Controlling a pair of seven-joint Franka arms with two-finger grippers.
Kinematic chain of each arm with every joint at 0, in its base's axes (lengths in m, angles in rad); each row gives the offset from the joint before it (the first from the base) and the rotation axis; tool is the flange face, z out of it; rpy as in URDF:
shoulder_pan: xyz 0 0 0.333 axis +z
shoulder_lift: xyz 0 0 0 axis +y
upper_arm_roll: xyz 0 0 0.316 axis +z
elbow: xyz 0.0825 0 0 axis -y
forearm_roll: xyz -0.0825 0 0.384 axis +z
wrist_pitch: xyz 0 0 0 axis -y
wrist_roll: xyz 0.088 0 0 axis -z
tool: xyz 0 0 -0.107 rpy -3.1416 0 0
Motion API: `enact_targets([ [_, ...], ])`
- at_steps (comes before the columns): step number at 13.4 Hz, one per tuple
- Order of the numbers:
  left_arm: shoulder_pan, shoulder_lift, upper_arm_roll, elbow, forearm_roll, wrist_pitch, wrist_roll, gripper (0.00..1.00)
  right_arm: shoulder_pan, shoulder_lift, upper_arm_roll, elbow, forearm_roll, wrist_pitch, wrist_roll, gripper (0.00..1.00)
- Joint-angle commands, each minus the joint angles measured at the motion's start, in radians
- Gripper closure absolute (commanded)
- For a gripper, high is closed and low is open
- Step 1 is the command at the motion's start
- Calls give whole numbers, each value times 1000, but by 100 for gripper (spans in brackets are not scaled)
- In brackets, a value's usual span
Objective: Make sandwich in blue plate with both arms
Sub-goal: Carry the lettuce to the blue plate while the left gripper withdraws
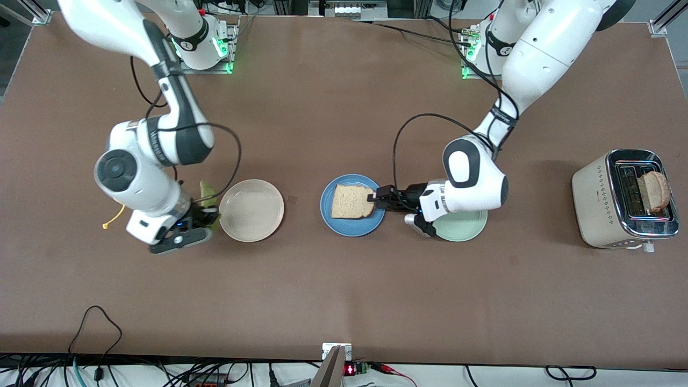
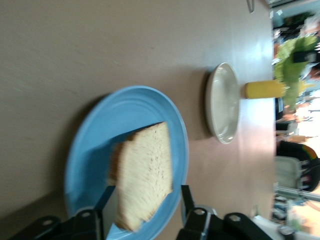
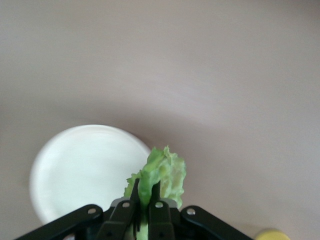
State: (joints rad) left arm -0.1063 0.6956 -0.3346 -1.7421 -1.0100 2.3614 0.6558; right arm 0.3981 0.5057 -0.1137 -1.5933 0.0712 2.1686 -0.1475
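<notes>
Nearest us, the right hand (image 3: 142, 197) hangs high by the beige plate (image 1: 251, 210), toward the right arm's end of the table, fingers pressed together on the lettuce (image 3: 159, 176), so we judge the filling picked up and ready to travel. A touch farther from us, the blue plate (image 1: 352, 205) sits mid-table with one bread slice (image 1: 352, 201) lying flat on it: base layer done. The left hand (image 1: 376, 197) moves above that plate's edge, fingers spread either side of the slice, gripping nothing. The green plate (image 1: 462, 226) lies under that arm. Farthest, the toaster (image 1: 623, 199) holds the second slice (image 1: 656, 191). By our count, lettuce and top slice remain.
</notes>
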Motion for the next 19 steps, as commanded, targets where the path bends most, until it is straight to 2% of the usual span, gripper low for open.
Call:
enact_targets([
  [1,2,-120,90,-43,193,-103,-1,0,102,16,23,117,2,-87,-65,100],
  [4,2,-203,192,-31,510,-308,-47,0,171,63,46,199,4,-95,-235,100],
  [8,3,-293,239,10,1018,-558,-180,0,223,175,60,335,2,-87,-478,100],
  [9,7,-315,247,22,1083,-615,-201,0,229,210,62,372,2,-84,-548,100],
  [11,13,-367,253,68,1113,-741,-240,0,232,279,72,443,10,-73,-641,100],
  [13,16,-412,261,136,1113,-845,-339,0,237,313,103,470,10,-37,-641,100],
  [15,17,-455,263,191,1113,-886,-377,0,266,342,104,474,9,3,-641,100],
  [18,28,-461,269,358,1119,-939,-381,0,321,384,103,475,4,54,-632,100],
  [19,27,-461,269,374,1116,-956,-421,0,338,401,100,475,4,81,-627,100],
])
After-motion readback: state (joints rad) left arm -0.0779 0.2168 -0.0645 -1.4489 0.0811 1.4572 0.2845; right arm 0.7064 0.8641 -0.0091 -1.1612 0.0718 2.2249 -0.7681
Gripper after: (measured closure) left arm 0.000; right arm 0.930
